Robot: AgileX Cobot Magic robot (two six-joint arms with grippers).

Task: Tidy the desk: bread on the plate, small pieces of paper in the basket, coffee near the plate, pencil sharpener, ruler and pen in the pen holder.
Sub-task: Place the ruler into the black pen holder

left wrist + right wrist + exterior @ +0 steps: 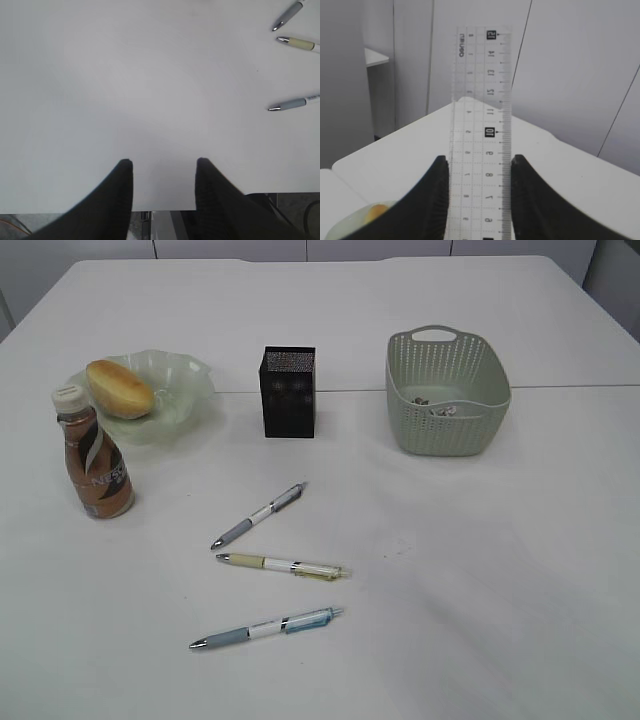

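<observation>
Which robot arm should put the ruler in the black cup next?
Probably the right one. Its gripper is already closed on the ruler. The left gripper is open over bare desk near the pens.

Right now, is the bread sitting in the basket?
No, the bread lies on the green plate, far left of the basket.

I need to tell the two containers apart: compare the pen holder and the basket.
The pen holder is black, square and taller than wide; the basket is pale sage green, rounded and wider than tall. The pen holder shows nothing sticking out; the basket holds small crumpled scraps. Both have perforated sides and stand upright on the desk.
</observation>
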